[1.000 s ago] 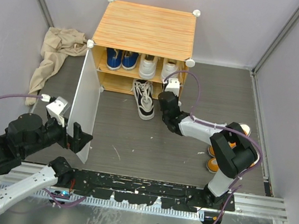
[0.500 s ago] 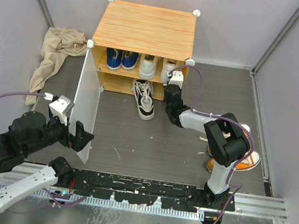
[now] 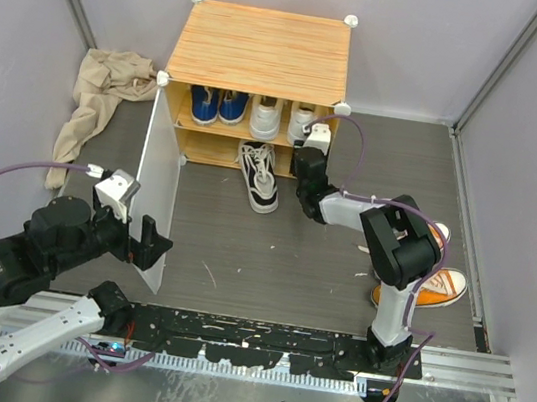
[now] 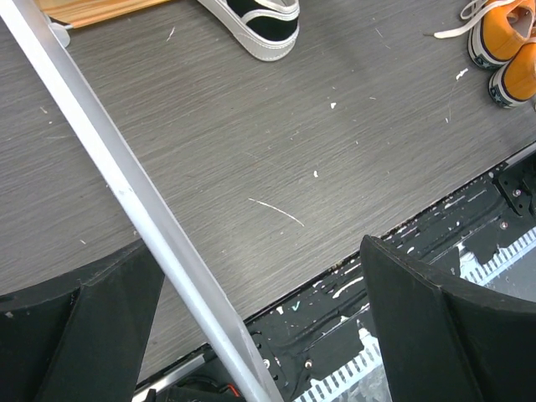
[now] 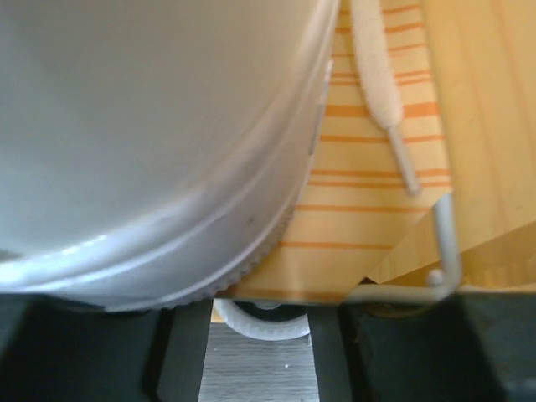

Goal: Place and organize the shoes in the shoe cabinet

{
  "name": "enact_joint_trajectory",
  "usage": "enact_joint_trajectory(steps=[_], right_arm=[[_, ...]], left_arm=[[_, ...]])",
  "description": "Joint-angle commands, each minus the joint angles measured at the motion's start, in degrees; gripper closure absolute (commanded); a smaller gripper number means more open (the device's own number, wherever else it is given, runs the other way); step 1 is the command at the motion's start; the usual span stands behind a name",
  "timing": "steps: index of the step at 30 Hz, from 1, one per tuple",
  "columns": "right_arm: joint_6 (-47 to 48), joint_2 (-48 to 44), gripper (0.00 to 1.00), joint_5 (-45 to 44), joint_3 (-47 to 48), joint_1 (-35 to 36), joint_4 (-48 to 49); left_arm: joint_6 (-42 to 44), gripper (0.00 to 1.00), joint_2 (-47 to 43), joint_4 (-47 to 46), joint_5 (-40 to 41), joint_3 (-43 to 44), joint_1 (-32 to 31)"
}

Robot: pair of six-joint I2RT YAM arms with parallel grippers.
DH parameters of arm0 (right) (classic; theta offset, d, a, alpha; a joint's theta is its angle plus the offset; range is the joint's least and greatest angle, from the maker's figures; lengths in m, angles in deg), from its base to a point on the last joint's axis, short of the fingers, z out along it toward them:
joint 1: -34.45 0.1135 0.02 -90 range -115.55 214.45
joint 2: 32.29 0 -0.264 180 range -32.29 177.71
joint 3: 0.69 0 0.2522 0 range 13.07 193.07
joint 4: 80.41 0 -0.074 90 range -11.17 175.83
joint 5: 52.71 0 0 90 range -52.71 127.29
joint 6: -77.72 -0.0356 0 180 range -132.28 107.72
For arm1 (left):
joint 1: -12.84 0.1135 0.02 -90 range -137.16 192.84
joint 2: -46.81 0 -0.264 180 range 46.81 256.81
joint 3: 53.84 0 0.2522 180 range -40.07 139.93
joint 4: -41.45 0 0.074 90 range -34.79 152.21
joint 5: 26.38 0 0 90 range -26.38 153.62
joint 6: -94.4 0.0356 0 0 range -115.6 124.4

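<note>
Right gripper (image 3: 304,151): reached into the right end of the shoe cabinet (image 3: 260,53), at upper-shelf level. In its wrist view the jaws stand part way apart. I see floor and a shoe's white edge in the gap and nothing pinched.

White shoe (image 5: 151,126): sits on the striped upper shelf (image 5: 377,167), just beyond the fingertips and filling that view. I judge it placed, with its partner and the blue pair (image 3: 217,105) alongside.

Left gripper (image 4: 260,276): jaws spread wide, astride the free edge of the door panel (image 3: 155,179) and not clamped on it. This arm looks taken up with the door.

Next shoe, my guess: the black high-top (image 3: 259,174), on the floor just in front of the cabinet mouth.

Bearing from right gripper: just to its left and toward the near edge, lower than the shelf.

Long axis: runs roughly from the cabinet toward the arm bases, slightly skewed. I cannot tell which end is the toe.

Nearer arm: right, clearly. The left is well apart on the far side of the door.

Orange shoes (image 3: 433,284): on the floor beside the right arm's base, also on the right arm's side.

Note: I would back out of the shelf before dropping toward the high-top.
</note>
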Motion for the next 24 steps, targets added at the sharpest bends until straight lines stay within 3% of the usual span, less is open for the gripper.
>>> enact_joint_trajectory(steps=[1, 9, 15, 24], right_arm=[[-2.46, -2.82, 0.43, 2.84, -1.75, -0.5, 2.42], [-3.66, -15.42, 0.24, 12.47, -12.23, 2.84, 2.54], [-3.04, -26.01, 0.23, 25.25, -18.09, 4.59, -2.93], [-1.23, -20.1, 0.22, 28.38, -13.18, 8.49, -6.68]], left_arm=[[0.21, 0.02, 0.58, -3.1, 0.55, 0.25, -0.09], [-0.06, 0.02, -1.06, -2.84, 0.43, 0.18, -0.13], [0.39, 0.02, -2.72, -2.61, 0.83, 0.42, -0.14], [0.82, 0.02, -4.79, -2.51, 0.44, 0.6, -0.08]])
